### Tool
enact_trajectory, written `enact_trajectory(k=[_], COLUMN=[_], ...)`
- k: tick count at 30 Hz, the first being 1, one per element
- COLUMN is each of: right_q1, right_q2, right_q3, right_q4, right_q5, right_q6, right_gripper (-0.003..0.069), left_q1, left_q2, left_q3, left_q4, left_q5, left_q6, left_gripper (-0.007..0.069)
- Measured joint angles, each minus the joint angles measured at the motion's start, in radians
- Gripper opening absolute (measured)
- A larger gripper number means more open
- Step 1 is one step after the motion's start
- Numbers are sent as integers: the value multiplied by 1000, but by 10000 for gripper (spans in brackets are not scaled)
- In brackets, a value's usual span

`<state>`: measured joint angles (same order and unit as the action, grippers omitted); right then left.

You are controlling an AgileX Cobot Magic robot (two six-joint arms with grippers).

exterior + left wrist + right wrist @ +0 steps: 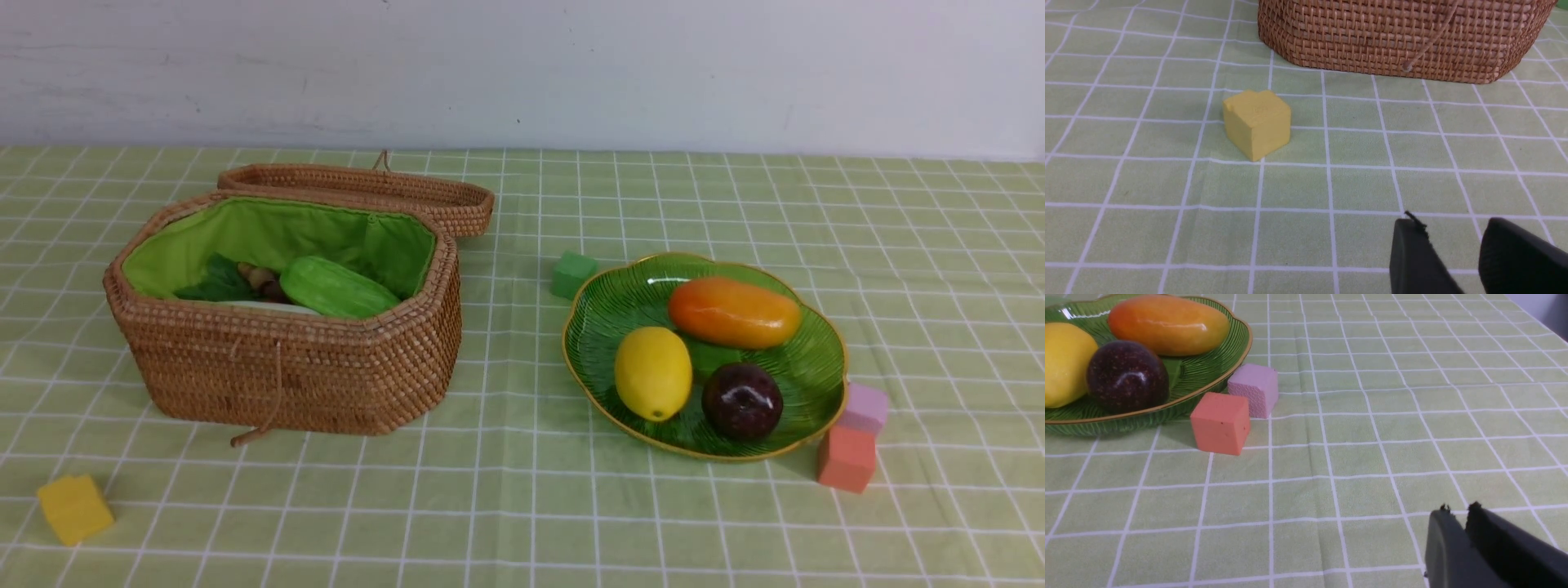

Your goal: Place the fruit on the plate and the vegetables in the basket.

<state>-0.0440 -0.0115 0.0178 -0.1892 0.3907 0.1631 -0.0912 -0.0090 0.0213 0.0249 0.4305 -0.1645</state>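
Note:
The wicker basket (pixel 286 367) stands open at the left, its lid (pixel 367 188) folded back. Inside it lie a ridged light-green gourd (pixel 337 287), dark green leaves (pixel 216 282), a brown knobbly thing and a sliver of white radish (pixel 269 307); the rest is hidden by the wall. The green plate (pixel 620 302) at the right holds the lemon (pixel 653 373), the mango (pixel 735 312) and the dark purple ball (pixel 741 401). Neither gripper shows in the front view. My left gripper (pixel 1453 222) hovers open and empty over the cloth, short of the basket (pixel 1392 36). My right gripper (pixel 1458 509) is nearly shut, empty, away from the plate (pixel 1208 375).
Foam cubes lie on the checked green cloth: a yellow one (pixel 73 509) at the front left, a green one (pixel 571 273) behind the plate, a lilac one (pixel 864 408) and an orange-red one (pixel 847 457) against the plate's right side. A pale wall closes the back.

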Motion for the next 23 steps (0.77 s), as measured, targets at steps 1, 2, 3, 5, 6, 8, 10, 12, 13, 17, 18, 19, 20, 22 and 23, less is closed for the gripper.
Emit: enact_trajectory(k=[1, 2, 3, 5, 6, 8, 10, 12, 13, 17, 18, 19, 20, 22, 23], right_q1=[0, 0, 0, 0, 0, 0, 0, 0, 0, 0, 0, 0, 0, 0, 0], right_q2=[0, 0, 0, 0, 0, 0, 0, 0, 0, 0, 0, 0, 0, 0, 0], right_q3=[0, 0, 0, 0, 0, 0, 0, 0, 0, 0, 0, 0, 0, 0, 0], right_q4=[0, 0, 0, 0, 0, 0, 0, 0, 0, 0, 0, 0, 0, 0, 0], right_q5=[0, 0, 0, 0, 0, 0, 0, 0, 0, 0, 0, 0, 0, 0, 0], right_q6=[0, 0, 0, 0, 0, 0, 0, 0, 0, 0, 0, 0, 0, 0, 0], right_gripper=[86, 86, 86, 86, 86, 86, 86, 86, 86, 90, 91, 92, 94, 96, 97], left_q1=[0, 0, 0, 0, 0, 0, 0, 0, 0, 0, 0, 0, 0, 0, 0], left_q2=[0, 0, 0, 0, 0, 0, 0, 0, 0, 0, 0, 0, 0, 0, 0], left_q3=[0, 0, 0, 0, 0, 0, 0, 0, 0, 0, 0, 0, 0, 0, 0], left_q4=[0, 0, 0, 0, 0, 0, 0, 0, 0, 0, 0, 0, 0, 0, 0], left_q5=[0, 0, 0, 0, 0, 0, 0, 0, 0, 0, 0, 0, 0, 0, 0], left_q6=[0, 0, 0, 0, 0, 0, 0, 0, 0, 0, 0, 0, 0, 0, 0], left_gripper=[238, 238, 238, 238, 238, 238, 238, 238, 238, 238, 238, 238, 238, 238, 238])
